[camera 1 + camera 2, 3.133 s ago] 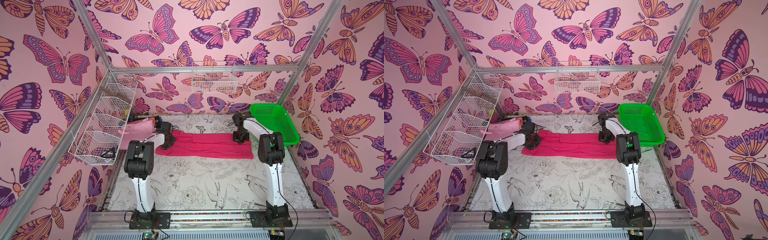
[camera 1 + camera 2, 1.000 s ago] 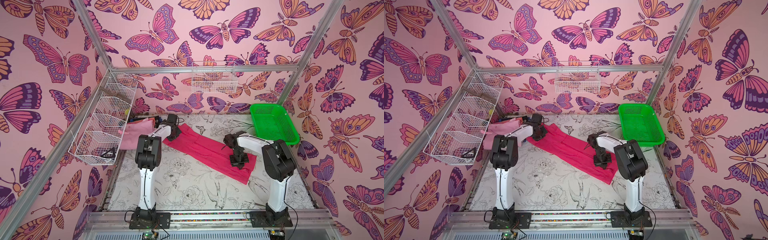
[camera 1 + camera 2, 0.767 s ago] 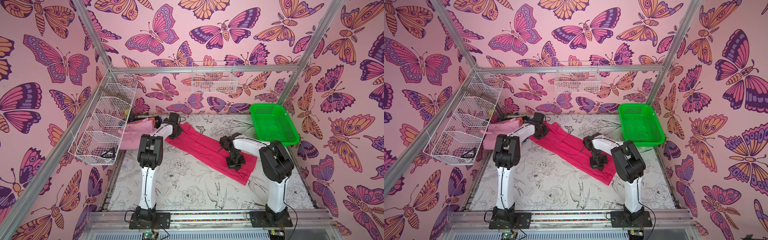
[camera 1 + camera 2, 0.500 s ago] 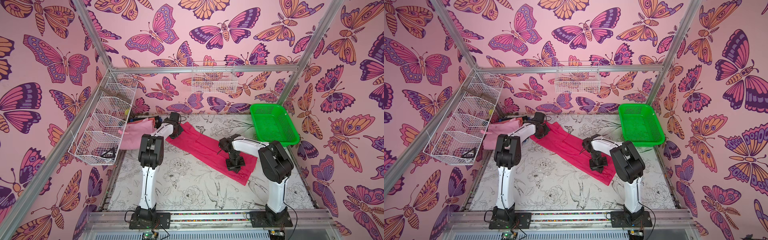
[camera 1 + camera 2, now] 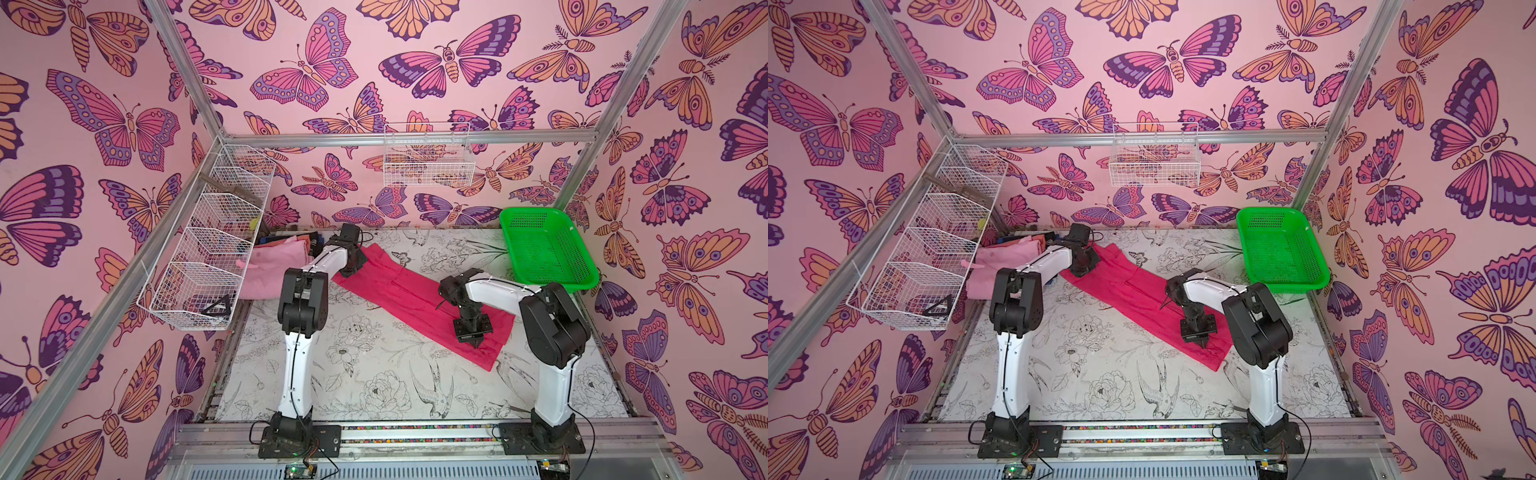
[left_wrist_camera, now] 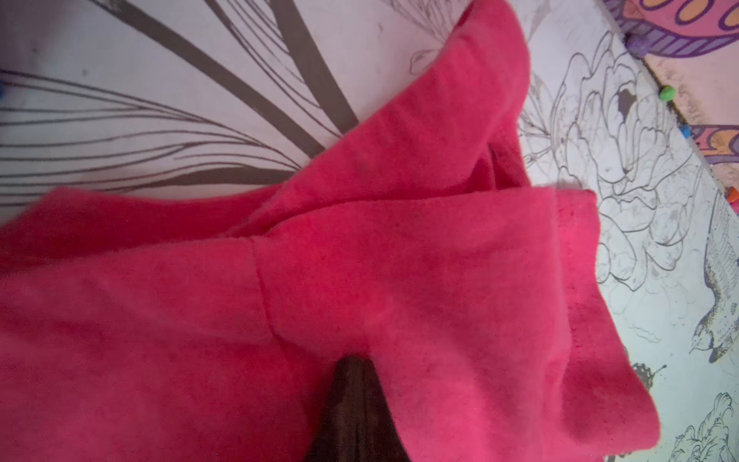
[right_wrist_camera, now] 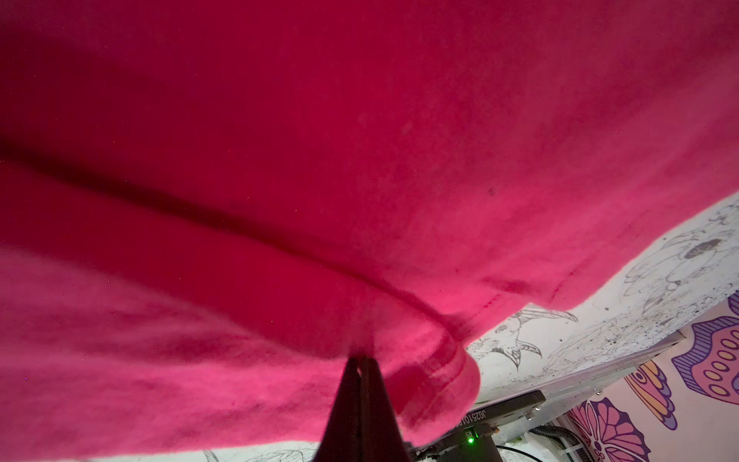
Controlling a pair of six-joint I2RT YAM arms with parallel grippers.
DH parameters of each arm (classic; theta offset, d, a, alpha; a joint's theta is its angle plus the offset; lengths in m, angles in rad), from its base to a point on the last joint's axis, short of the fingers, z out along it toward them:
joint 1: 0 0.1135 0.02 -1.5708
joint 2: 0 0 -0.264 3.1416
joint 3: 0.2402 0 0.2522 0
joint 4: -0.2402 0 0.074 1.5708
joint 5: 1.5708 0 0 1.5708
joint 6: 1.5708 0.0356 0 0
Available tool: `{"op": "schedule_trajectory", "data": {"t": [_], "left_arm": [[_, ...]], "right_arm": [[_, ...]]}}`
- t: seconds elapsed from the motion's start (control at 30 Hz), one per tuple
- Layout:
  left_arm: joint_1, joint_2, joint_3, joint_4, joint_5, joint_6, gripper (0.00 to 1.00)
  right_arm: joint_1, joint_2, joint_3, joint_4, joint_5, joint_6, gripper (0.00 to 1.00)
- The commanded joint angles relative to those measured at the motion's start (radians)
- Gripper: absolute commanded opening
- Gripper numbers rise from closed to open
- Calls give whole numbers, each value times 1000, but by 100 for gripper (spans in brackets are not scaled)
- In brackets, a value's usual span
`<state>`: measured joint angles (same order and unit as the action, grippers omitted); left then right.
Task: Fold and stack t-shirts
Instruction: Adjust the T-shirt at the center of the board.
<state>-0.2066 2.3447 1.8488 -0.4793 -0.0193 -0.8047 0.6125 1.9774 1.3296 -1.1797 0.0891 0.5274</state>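
Shirt: we see the red shirt (image 5: 409, 297) lying as a long strip on the table (image 5: 374, 374), axis diag., far-left to near-right.
L gripper (image 5: 348, 272): jaws pressed together, pinching the far-left end.
R gripper (image 5: 476, 341): jaws pressed together, pinching cloth nr the near-right end.
Next, we reckon: end-to-end fold along that axis; each arm is at its own end.

2 overhead, 2 close wrist views
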Motion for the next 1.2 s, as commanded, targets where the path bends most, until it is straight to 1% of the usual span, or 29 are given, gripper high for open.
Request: {"op": "schedule_trajectory", "data": {"t": [0.0, 0.23, 0.4, 0.47, 0.53, 0.8, 0.93, 1.03, 1.17], "left_arm": [[-20, 73, -21, -73, 28, 10, 0], [-20, 68, -23, -74, 28, 12, 0], [-19, 63, -29, -74, 24, 12, 0], [-19, 61, -34, -73, 24, 13, 0], [-19, 58, -39, -72, 22, 15, 0], [-17, 48, -43, -73, 21, 15, 0], [-18, 48, -42, -73, 25, 12, 0], [-18, 44, -47, -73, 24, 11, 0], [-18, 39, -51, -73, 21, 15, 0]], "right_arm": [[4, -17, -2, -36, 28, 19, 0], [-16, 0, 11, -43, 56, 11, 0], [-51, -6, 22, -58, 94, 6, 0], [-68, -16, 28, -72, 121, 8, 0], [-79, -36, 31, -79, 122, 3, 0], [-79, -126, 82, -146, 118, 8, 0], [-72, -148, 113, -169, 121, 8, 0], [-73, -131, 103, -166, 156, 11, 0], [-82, -58, 97, -149, 199, 8, 0]]}}
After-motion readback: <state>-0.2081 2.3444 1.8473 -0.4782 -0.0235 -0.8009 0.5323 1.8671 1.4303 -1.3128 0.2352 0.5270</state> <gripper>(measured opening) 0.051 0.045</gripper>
